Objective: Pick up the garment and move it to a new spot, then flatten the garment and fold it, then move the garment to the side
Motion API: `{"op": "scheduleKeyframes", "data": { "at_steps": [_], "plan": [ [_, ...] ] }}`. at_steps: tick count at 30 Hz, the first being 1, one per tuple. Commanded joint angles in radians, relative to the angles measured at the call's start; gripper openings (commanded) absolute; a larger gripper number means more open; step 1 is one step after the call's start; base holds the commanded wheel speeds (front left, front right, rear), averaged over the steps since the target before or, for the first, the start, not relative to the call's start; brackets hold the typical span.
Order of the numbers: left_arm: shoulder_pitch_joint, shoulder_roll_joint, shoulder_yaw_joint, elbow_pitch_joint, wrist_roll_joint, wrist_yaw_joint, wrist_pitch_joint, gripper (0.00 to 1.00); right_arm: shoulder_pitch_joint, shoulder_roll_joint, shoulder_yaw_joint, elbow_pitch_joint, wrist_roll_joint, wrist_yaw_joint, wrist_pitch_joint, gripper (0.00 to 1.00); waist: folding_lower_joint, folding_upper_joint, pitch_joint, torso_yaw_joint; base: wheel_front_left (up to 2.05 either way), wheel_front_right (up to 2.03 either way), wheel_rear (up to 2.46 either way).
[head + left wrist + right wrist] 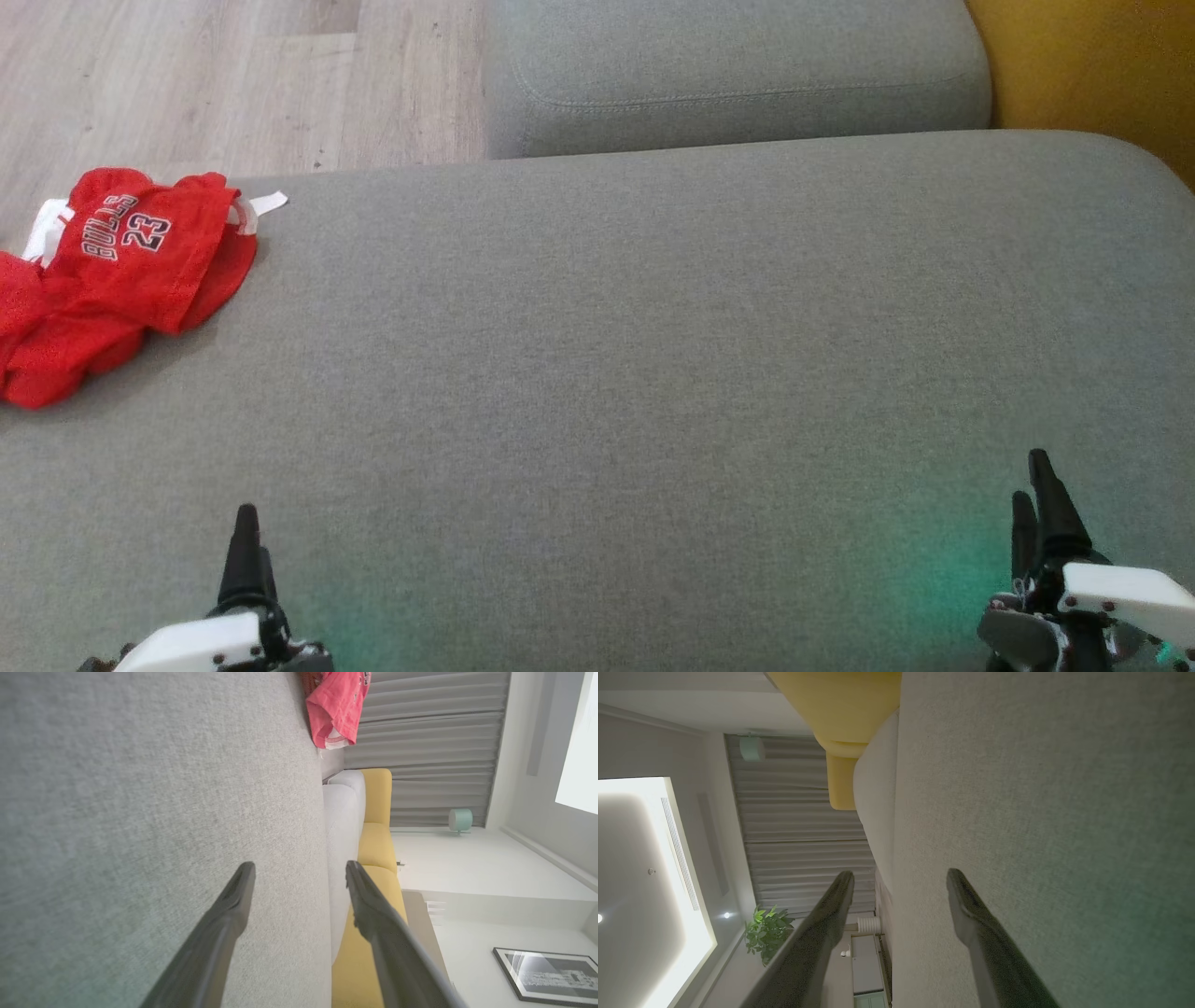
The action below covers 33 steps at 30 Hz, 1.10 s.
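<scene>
One crumpled red garment (pixel 121 271) (far left) on grey cushion (pixel 653 373)

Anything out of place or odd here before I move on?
Only the red garment: it lies crumpled in a heap at the left edge of the grey cushion, a white strip sticking out. The left pincer and right pincer are open and empty.
</scene>
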Motion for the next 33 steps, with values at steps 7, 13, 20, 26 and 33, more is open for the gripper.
{"op": "scheduleKeyframes", "data": {
  "at_steps": [7,13,20,26,33],
  "plan": [
    [-0.019,0.004,-0.01,-0.075,0.111,0.02,-0.027,1.0,-0.019,-0.003,0.01,-0.064,-0.113,0.001,-0.029,1.0,0.0,0.0,-0.008,0.003,0.0,0.0,0.0],
    [-0.014,0.004,-0.031,-0.104,0.205,0.03,-0.045,1.0,-0.011,-0.003,0.025,-0.094,-0.21,0.001,-0.046,1.0,0.0,0.0,-0.014,0.005,0.0,0.0,0.0],
    [-0.003,0.004,-0.053,-0.123,0.323,0.036,-0.066,1.0,0.0,-0.004,0.054,-0.125,-0.328,0.002,-0.067,1.0,0.0,0.0,-0.02,0.008,0.0,0.0,0.0],
    [0.008,0.005,-0.071,-0.133,0.418,0.041,-0.084,1.0,0.009,-0.004,0.077,-0.137,-0.419,0.002,-0.085,1.0,0.0,0.0,-0.025,0.012,0.0,0.0,0.0],
    [0.02,0.006,-0.093,-0.142,0.546,0.043,-0.105,1.0,0.015,-0.005,0.099,-0.145,-0.52,0.002,-0.105,1.0,0.0,0.0,-0.031,0.017,0.0,0.0,0.0]
  ]
}}
